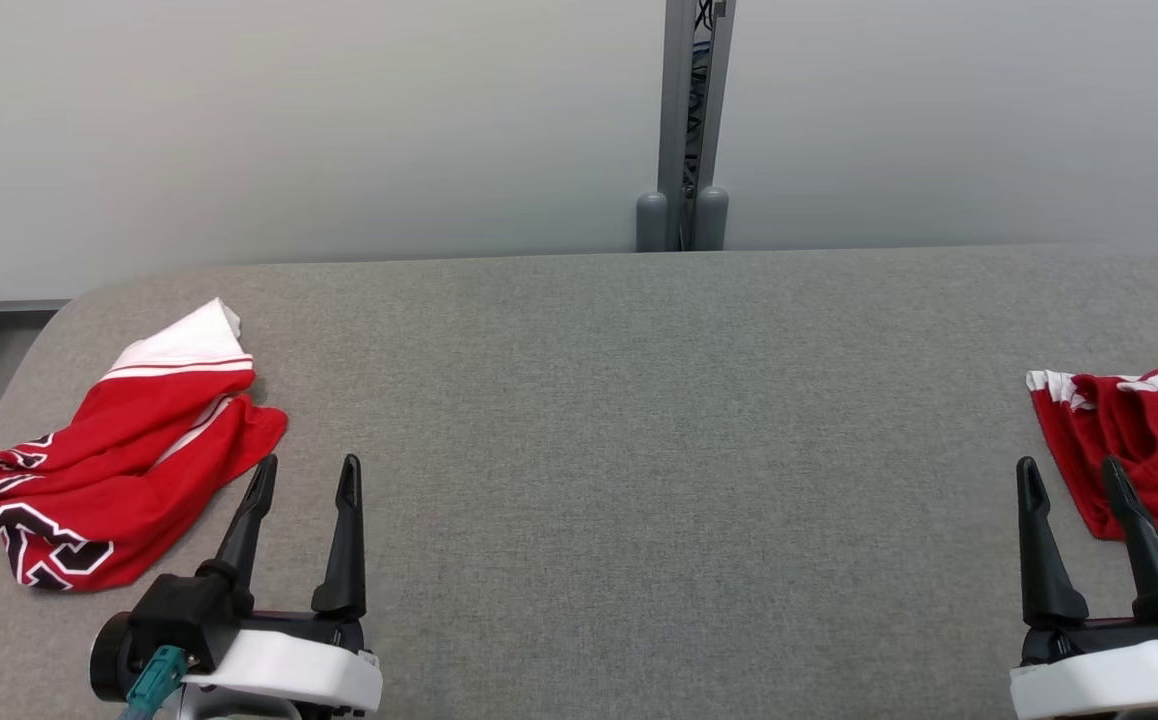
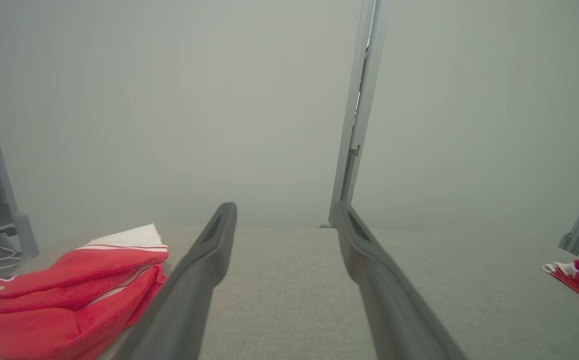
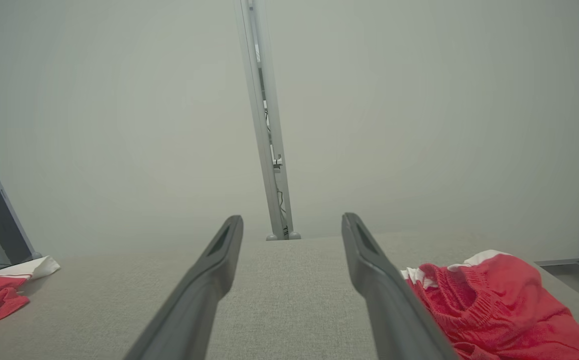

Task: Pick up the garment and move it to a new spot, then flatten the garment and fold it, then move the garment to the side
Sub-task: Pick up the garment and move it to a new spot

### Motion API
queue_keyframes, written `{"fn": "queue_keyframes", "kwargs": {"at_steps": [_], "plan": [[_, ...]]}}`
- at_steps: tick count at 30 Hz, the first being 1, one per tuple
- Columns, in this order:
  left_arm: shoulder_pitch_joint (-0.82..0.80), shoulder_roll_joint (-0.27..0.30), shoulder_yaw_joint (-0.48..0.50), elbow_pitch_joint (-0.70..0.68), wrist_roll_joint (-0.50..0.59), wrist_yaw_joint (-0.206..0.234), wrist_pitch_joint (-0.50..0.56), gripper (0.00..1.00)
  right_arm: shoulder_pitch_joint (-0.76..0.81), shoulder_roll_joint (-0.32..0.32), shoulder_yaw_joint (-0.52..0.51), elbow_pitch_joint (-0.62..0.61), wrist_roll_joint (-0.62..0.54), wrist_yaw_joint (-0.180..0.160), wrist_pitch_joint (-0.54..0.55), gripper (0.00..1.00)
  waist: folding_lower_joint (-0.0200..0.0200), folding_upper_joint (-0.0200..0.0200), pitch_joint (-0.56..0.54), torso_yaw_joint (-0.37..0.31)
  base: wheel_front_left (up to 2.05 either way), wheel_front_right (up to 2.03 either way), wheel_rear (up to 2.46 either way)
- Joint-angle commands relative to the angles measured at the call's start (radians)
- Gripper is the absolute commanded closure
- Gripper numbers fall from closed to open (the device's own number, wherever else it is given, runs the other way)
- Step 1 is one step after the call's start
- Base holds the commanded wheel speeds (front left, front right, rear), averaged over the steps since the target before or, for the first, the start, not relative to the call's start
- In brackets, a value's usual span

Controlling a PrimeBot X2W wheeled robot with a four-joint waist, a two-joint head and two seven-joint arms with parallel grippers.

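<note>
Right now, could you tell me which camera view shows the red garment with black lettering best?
The head view: the lettered garment lies whole on the table there. The left wrist view crops it at the corner; the right wrist view catches a small edge.

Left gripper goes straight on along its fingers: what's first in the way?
The pale wall panel behind the table, it seems: left gripper points level at it; the red garment lies just left of that line. Depth unclear.

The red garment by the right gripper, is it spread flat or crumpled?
Crumpled, not spread: the red garment lies heaped in ridges and hollows on the grey table, with white trim poking out at its top.
</note>
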Motion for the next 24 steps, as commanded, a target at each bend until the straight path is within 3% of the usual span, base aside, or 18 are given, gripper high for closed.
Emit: {"fn": "queue_keyframes", "kwargs": {"at_steps": [1, 15, 24], "plan": [[-0.007, 0.004, 0.002, 0.003, 0.007, -0.003, -0.003, 0.0, 0.011, -0.001, 0.0, -0.003, 0.001, 0.0, 0.0, 0.0, -0.0001, 0.0, 0.0, 0.008, 0.0, 0.0, 0.0], [-0.028, 0.024, 0.0, 0.102, 0.0, 0.004, 0.029, 0.0, 0.015, 0.005, 0.028, 0.021, 0.021, 0.0, -0.009, 0.0, -0.0001, 0.0, -0.008, 0.18, 0.0, 0.0, 0.0], [-0.022, 0.04, 0.002, 0.093, -0.004, 0.021, 0.064, 0.0, 0.014, 0.016, 0.039, 0.041, 0.019, 0.0, -0.015, 0.0, -0.0001, 0.0, -0.011, 0.287, 0.0, 0.0, 0.0]]}}
